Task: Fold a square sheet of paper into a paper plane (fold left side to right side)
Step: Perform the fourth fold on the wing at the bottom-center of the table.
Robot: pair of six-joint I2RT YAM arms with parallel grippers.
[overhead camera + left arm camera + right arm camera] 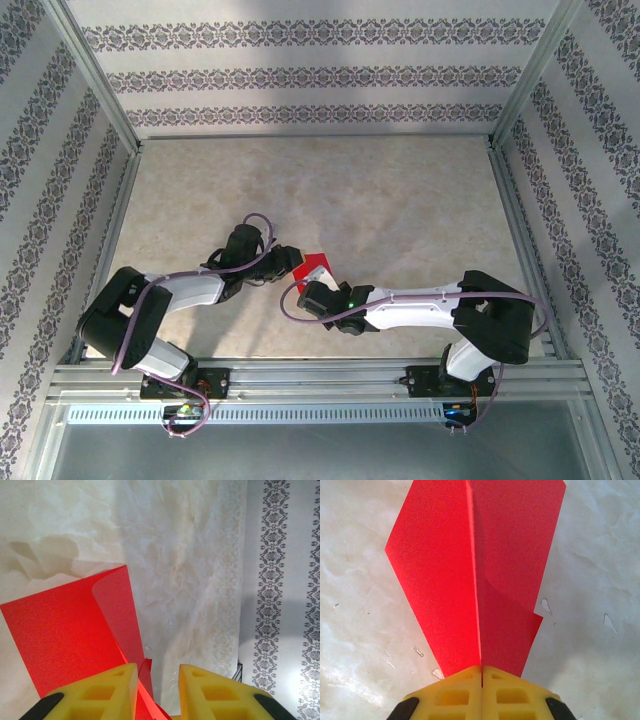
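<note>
**Top external view.** Two arms are in view, each carrying one gripper. The left arm (150, 310) reaches up and to the right. The right arm (430, 305) reaches left across the table (400, 210). The left gripper (292, 262) and the right gripper (310, 290) meet just left of the table's centre line. One sheet of red paper (316, 265) lies between them; a small red patch of it is visible, with the rest hidden under the grippers. Finger state cannot be read at this scale. Patterned wallpaper walls (300, 75) enclose three sides. An aluminium rail (320, 375) runs along the near edge.

**Left wrist view.** The left gripper (157, 690) has two yellow fingers (105, 692), which stand apart with a clear gap between them. The sheet of red paper (60, 635) lies on the table (190, 555), to the left of the gap. One flap of it curls upward along its right side. A thin raised red edge runs down into the gap, close against the left-hand finger. Whether it touches that finger cannot be told. One wall (280, 580) is visible on the right.

**Right wrist view.** The right gripper (481, 672) has two yellow fingers (450, 695), pressed together on the near end of the sheet of red paper (440, 570), at its centre crease. One crease runs straight away from the fingertips. Two panels spread left and right of it, widening with distance. The right panel has a notched lower edge. The table (360, 630) beneath shows several small chipped marks.
</note>
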